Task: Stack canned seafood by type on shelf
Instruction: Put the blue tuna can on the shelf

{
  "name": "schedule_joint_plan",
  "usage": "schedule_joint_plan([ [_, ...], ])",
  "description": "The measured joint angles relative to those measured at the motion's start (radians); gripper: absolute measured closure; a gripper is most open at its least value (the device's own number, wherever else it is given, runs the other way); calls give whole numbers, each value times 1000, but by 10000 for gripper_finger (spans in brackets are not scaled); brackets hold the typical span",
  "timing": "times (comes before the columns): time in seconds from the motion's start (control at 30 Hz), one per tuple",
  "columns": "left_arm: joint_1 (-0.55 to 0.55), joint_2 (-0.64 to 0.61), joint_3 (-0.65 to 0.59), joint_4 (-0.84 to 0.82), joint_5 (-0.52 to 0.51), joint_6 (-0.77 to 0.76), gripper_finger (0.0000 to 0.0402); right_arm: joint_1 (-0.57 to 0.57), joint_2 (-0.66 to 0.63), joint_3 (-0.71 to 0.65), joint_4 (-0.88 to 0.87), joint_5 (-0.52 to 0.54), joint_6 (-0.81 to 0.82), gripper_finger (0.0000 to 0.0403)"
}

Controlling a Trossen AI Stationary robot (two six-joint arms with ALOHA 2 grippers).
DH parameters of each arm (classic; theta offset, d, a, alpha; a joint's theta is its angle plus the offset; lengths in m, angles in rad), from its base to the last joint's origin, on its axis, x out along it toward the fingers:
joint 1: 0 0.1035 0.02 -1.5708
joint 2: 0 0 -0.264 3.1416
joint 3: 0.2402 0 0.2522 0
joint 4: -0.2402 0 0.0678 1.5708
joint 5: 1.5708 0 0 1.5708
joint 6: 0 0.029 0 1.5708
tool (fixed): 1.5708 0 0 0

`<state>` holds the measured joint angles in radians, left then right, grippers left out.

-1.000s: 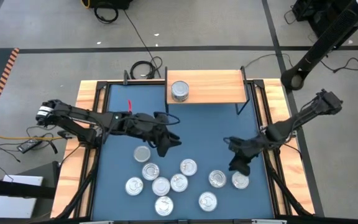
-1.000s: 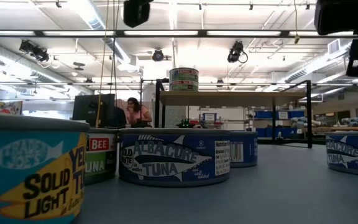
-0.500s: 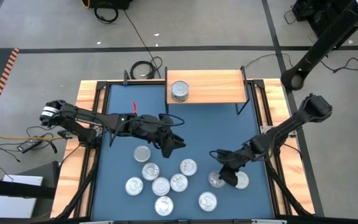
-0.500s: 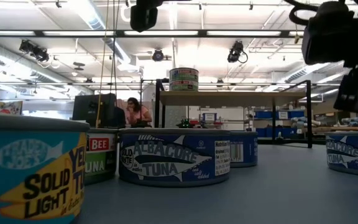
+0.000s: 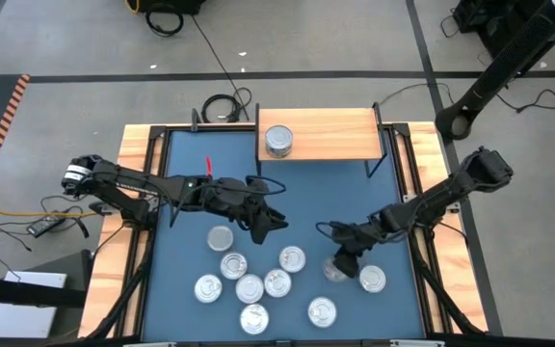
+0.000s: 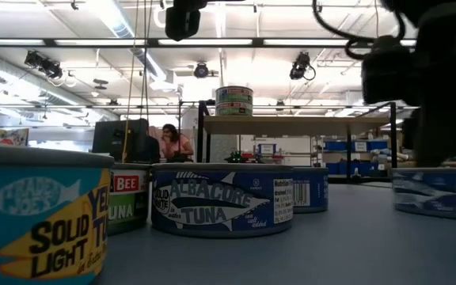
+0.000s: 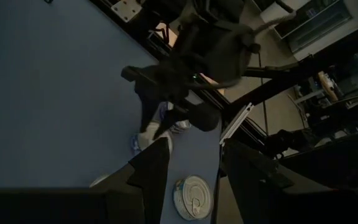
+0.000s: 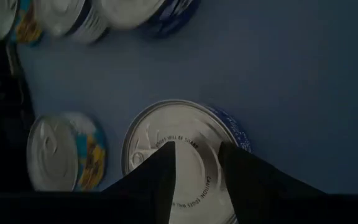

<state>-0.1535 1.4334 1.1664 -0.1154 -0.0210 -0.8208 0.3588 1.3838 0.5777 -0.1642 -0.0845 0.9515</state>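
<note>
R gripper [image 5: 341, 266] is down over a blue-label tin [image 8: 182, 155] at the near-right of the table [image 5: 326, 198], just left of another tin [image 5: 372, 280]. Wrist view looks past both fingers [image 8: 157, 177] onto that tin's silver lid; they sit over the lid, part-open, not yet round the rim. Nothing held, as far as I can see.

L gripper [image 5: 276, 220] hangs mid-table w/ fingers part-open, empty, just far of the main tin cluster [image 5: 249, 287]. Waiting.

Shelf [image 5: 321, 135] is at the far edge, centre; a stack of two tins [image 6: 234, 100] stands on its left part, rest of the board bare.

Doing this step well, my read:
- Fingers look too narrow for the tin's width. Open wider before dropping, else the tips land on the lid and skid.
- Centre over the lid, then lower so the tips pass either side of the wall, close to the table surface; the tin is flat and low, so there's little wall to bite.
- Squeeze across the full width, steady; shiny metal may slip if caught off-centre.
- Mind the neighbour on the right: one finger could nudge it.
- Lift straight, keep it level.
- Check the label vs the shelf stack before placing; same type goes on top, otherwise start a new pile beside it. Can't read this tin's label from here.
</note>
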Motion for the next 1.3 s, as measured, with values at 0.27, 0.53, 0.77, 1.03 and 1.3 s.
schedule_joint_plan([
  [0.27,0,0,0,0,-11,0,238,-164,1,-1,-2,11,-75,260],
  [0.53,1,12,0,0,-38,-48,238,-357,-43,-8,24,40,-91,261],
  [0.77,8,132,0,15,-38,-189,238,-442,-191,-7,62,8,-62,261],
  [1.03,82,349,1,337,71,-389,238,-445,-423,-5,-65,89,14,261],
  [1.3,135,466,0,397,72,-521,239,-440,-492,-5,-155,119,5,261],
])
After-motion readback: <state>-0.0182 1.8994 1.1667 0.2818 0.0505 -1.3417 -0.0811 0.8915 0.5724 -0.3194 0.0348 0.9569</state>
